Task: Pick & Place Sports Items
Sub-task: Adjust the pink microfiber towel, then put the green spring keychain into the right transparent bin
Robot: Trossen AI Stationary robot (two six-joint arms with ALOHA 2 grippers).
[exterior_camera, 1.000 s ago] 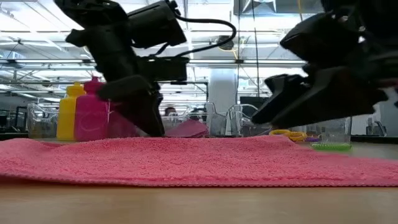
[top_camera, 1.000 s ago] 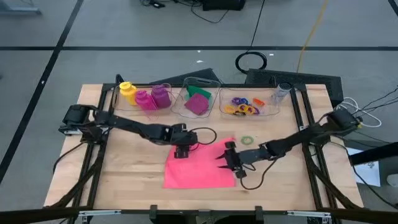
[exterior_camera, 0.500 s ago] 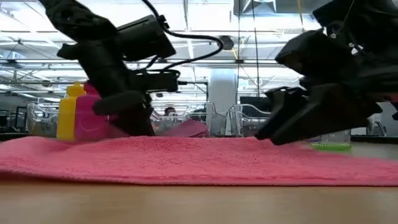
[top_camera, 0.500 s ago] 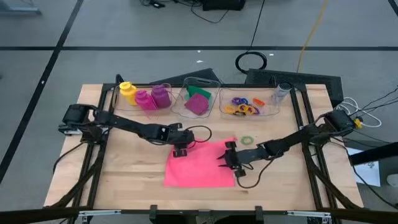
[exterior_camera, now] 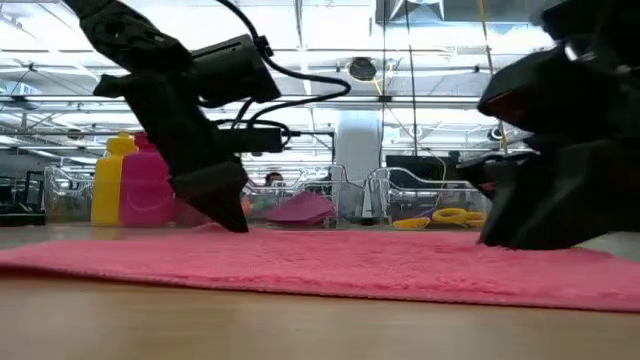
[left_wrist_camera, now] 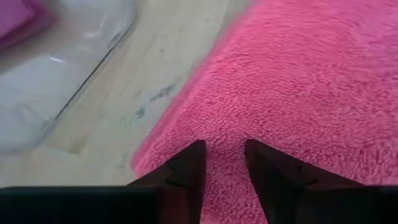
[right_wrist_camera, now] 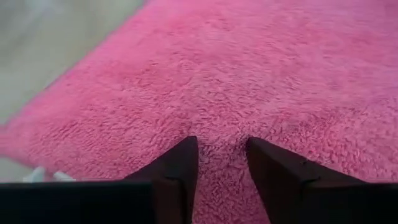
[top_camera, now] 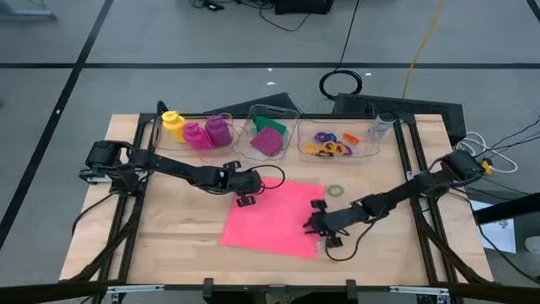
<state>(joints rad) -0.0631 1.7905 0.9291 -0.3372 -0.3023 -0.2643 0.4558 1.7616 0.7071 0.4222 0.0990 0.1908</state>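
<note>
A pink cloth [top_camera: 274, 219] lies flat on the table's middle. My left gripper [top_camera: 245, 199] is down on the cloth's far left edge, open on it. My right gripper [top_camera: 315, 222] is down on the cloth's right edge, open on it as well. In the low view the left gripper [exterior_camera: 228, 208] and the right gripper [exterior_camera: 497, 232] both reach the cloth [exterior_camera: 330, 262]. A small green ring [top_camera: 337, 191] lies on the wood just beyond the cloth's far right corner. My left gripper rests on the pink cloth [left_wrist_camera: 224, 154] with its two fingertips apart, just inside the cloth's far left edge [left_wrist_camera: 163, 144]. The fingers slant down steeply from the table's left. The cloth stays flat on the table. My right gripper rests on the pink cloth [right_wrist_camera: 221, 148] with its two fingertips apart, a little inside the cloth's right edge. The fingers slant down from the table's right. The cloth lies spread on the table around them.
Three clear bins stand along the far edge: one with yellow [top_camera: 173, 123], magenta [top_camera: 196, 135] and purple [top_camera: 219, 130] bottles, one with green and magenta cloths [top_camera: 268, 137], one with coloured rings [top_camera: 332, 143]. Bare wood lies near the front edge.
Both grippers have sunk onto the pink cloth, the left shifting a little toward the table's far left, the right toward the near right. The cloth's outline has skewed, and its far edge now reaches farther toward the bins.
</note>
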